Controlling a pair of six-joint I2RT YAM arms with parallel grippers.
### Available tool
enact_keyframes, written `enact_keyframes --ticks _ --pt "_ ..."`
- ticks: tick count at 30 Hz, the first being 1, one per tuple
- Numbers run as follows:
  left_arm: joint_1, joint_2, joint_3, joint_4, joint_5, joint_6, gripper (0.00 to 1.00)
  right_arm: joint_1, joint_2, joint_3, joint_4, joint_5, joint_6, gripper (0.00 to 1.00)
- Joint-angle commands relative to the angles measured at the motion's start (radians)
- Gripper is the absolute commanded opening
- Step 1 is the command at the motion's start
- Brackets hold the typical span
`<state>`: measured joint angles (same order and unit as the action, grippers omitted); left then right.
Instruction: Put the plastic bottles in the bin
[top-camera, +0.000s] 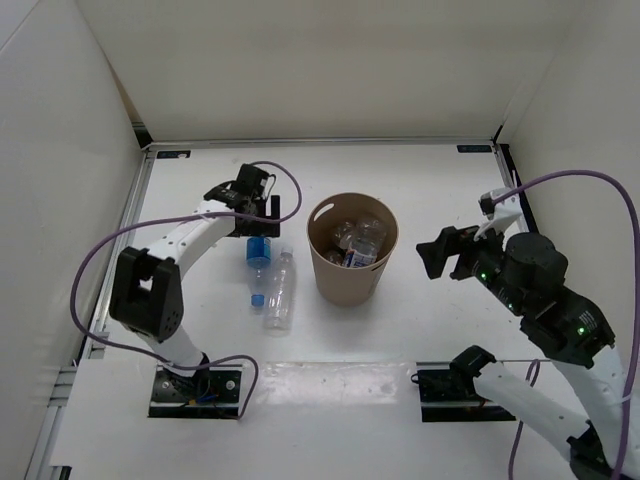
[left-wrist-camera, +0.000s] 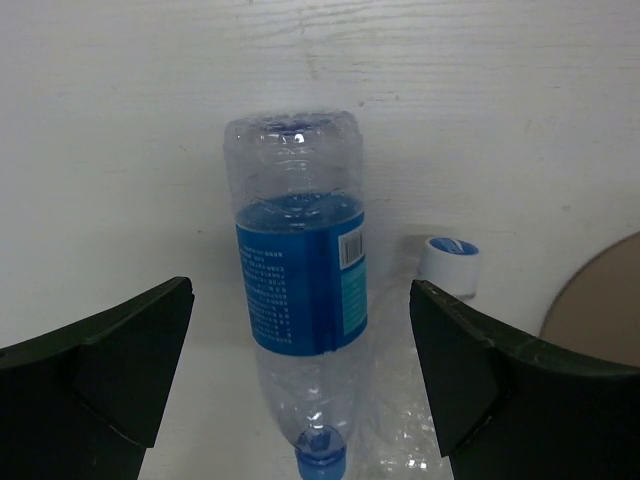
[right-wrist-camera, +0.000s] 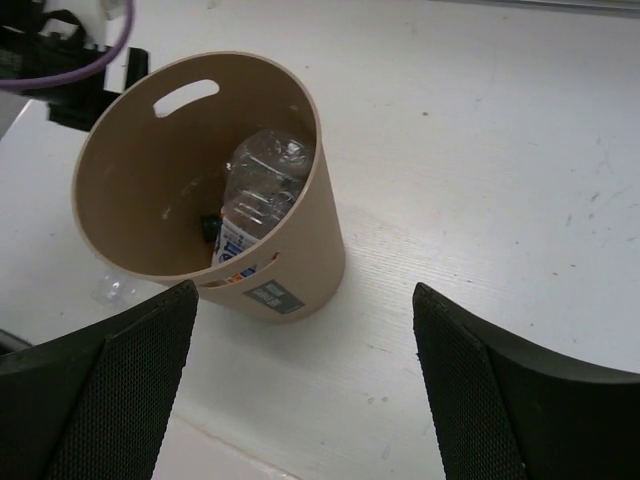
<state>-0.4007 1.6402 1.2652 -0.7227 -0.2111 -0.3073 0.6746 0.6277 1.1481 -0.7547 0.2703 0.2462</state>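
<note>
A blue-labelled clear bottle lies on the table left of the tan bin. A second clear bottle lies beside it. My left gripper hovers open just behind them. In the left wrist view the blue-labelled bottle lies between the open fingers of my left gripper, blue cap nearest. The second bottle's white cap is to its right. The bin holds several bottles, also seen in the right wrist view. My right gripper is open and empty, right of the bin.
White walls close in the table at the back and both sides. The bin's edge shows at the right of the left wrist view. Purple cables loop off both arms. Black base plates sit at the near edge.
</note>
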Motion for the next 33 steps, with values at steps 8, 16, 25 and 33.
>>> enact_keyframes --ticks 8,16,25,33 --pt "0.057 0.153 0.031 0.009 0.130 -0.056 0.97 -0.218 -0.062 0.024 0.051 -0.424 -0.061 0.89" --pt "0.056 0.236 0.039 -0.011 0.170 -0.061 0.81 -0.143 -0.059 0.010 0.063 -0.359 -0.045 0.89" --pt "0.062 0.129 0.045 -0.023 0.109 -0.102 0.49 -0.011 -0.060 0.062 0.011 -0.202 -0.042 0.89" --pt "0.062 -0.207 0.220 -0.084 -0.201 -0.121 0.50 0.101 -0.075 0.102 -0.051 -0.111 0.005 0.89"
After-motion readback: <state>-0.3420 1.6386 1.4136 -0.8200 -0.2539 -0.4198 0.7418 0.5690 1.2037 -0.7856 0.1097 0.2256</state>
